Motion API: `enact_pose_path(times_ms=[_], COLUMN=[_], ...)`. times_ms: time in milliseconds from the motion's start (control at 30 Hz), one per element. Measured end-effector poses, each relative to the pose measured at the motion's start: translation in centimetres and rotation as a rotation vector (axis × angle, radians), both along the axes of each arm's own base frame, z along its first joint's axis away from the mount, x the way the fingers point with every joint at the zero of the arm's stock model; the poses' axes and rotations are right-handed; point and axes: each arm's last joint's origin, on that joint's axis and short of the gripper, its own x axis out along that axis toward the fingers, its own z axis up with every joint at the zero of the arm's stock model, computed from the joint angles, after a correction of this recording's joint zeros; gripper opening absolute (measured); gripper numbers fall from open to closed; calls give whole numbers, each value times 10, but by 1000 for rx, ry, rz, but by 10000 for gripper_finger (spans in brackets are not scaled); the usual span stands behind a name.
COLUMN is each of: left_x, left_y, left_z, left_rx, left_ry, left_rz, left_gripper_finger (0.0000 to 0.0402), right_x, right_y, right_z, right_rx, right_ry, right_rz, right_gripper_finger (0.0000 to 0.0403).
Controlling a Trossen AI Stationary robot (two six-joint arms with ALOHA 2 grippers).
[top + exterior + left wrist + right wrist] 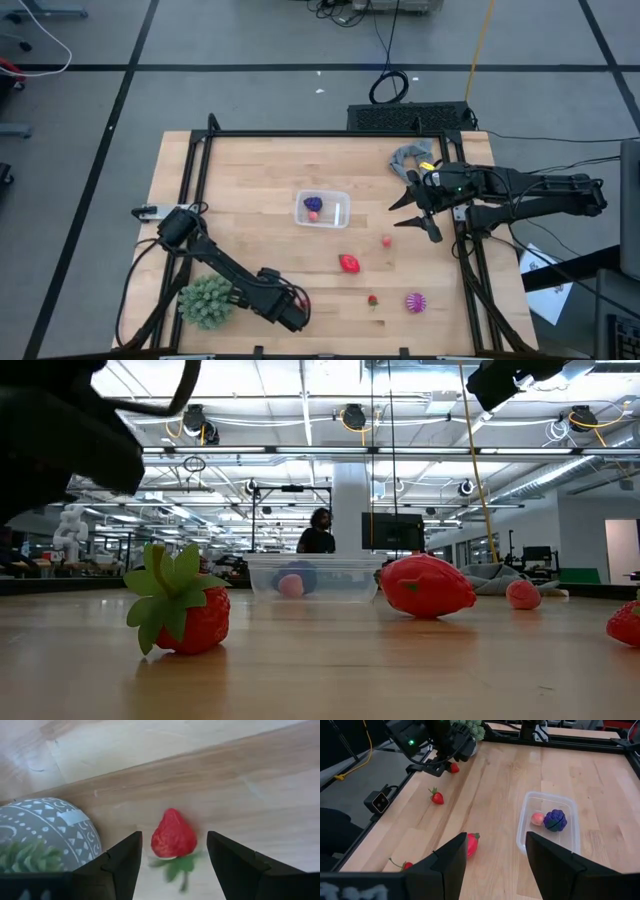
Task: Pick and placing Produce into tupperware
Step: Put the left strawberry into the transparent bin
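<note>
The clear tupperware [322, 209] sits mid-table and holds a purple fruit [555, 820] and a pink one [537, 818]. My left gripper [174, 855] is low near the table's near edge, open. Its fingers stand on either side of a red strawberry [173, 839] that lies on the wood, with a gap on both sides. On the table lie a larger red fruit [349, 263], a small pink fruit [386, 241], a second strawberry [373, 299] and a magenta spiky ball [415, 301]. My right gripper [402, 217] hovers open, right of the tupperware [547, 822].
A large green spiky ball [207, 301] with a grey patterned base [50, 832] lies right beside my left gripper, on its left. A grey cloth [410, 158] is at the far right of the table. A black frame rail [200, 170] edges the board. A person stands far behind in the low view.
</note>
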Motion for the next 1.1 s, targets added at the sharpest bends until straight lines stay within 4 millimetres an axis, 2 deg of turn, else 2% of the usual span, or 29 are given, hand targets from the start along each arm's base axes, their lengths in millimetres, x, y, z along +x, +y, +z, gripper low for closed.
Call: enact_pose_path(times_ms=[133, 600, 933, 1100], left_x=[1, 2, 4, 5], left_y=[2, 4, 3, 5], left_z=[-8, -9, -9, -8], left_rx=[-38, -37, -48, -51], left_ry=[-10, -17, -32, -36], left_rz=[-3, -12, -20, -19], left_gripper_finger=[230, 228, 137, 128], right_x=[0, 0, 0, 0], right_y=[0, 0, 0, 0], right_z=[0, 0, 0, 0], right_rx=[0, 3, 3, 3], right_ry=[1, 2, 2, 1], right_rz=[0, -2, -2, -2], right_gripper_finger=[192, 192, 192, 192])
